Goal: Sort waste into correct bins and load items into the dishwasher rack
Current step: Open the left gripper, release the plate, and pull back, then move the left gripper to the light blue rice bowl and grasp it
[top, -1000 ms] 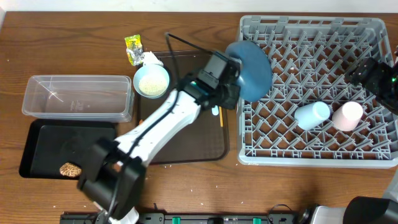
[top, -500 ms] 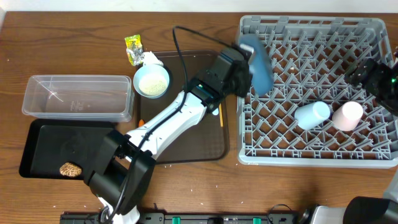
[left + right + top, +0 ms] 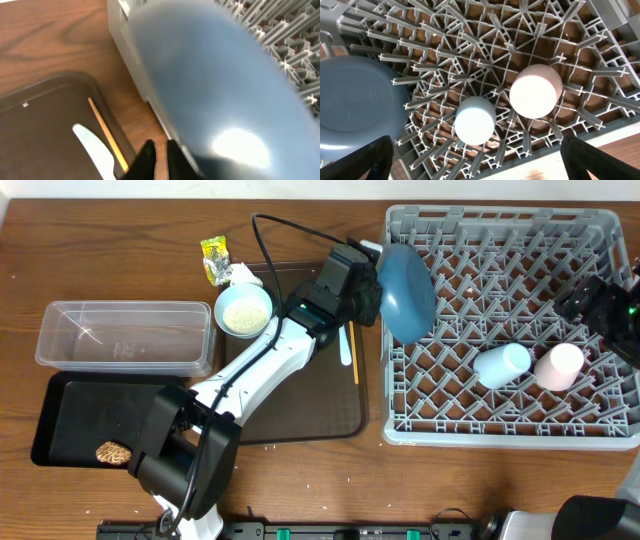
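My left gripper is at the left edge of the grey dishwasher rack. Its fingers are nearly together on the left rim of the dark-blue plate, which is tilted over the rack's left rows and fills the left wrist view. A light-blue cup and a pink cup lie in the rack. My right gripper is open and empty above them. The light-blue knife and the chopstick lie on the brown serving tray. The carrot is not in view.
A pale-blue bowl of rice sits at the tray's left corner, with a yellow-green wrapper and a white tissue behind it. A clear tub stands at the left. In front of it, a black tray holds a brown lump.
My left gripper has drawn back left along the rack's edge with the plate. The plate went from edge-on half a second ago to tilted. The right arm has not moved.
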Action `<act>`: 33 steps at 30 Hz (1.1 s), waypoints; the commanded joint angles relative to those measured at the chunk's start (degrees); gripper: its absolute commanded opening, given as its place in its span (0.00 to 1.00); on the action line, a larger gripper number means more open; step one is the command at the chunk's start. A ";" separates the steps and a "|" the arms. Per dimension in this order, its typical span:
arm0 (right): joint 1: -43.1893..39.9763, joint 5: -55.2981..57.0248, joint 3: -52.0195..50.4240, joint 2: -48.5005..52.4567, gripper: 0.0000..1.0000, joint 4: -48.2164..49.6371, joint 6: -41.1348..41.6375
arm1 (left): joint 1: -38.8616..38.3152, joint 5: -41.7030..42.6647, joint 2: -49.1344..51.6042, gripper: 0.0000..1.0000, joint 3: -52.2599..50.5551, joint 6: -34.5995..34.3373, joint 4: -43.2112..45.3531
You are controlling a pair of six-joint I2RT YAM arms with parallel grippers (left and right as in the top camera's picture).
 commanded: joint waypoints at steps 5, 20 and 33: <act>-0.42 -0.24 0.26 0.13 0.99 -0.09 -0.59 | 0.33 -6.60 -1.49 0.38 1.16 1.40 -7.15; -0.42 -0.26 0.26 0.13 0.99 0.20 -0.61 | 8.44 -11.89 -17.59 0.63 1.42 -1.03 -20.63; 5.22 -6.67 0.26 0.13 0.99 0.85 -4.68 | 21.84 -2.62 -14.84 0.77 1.01 -10.49 -39.76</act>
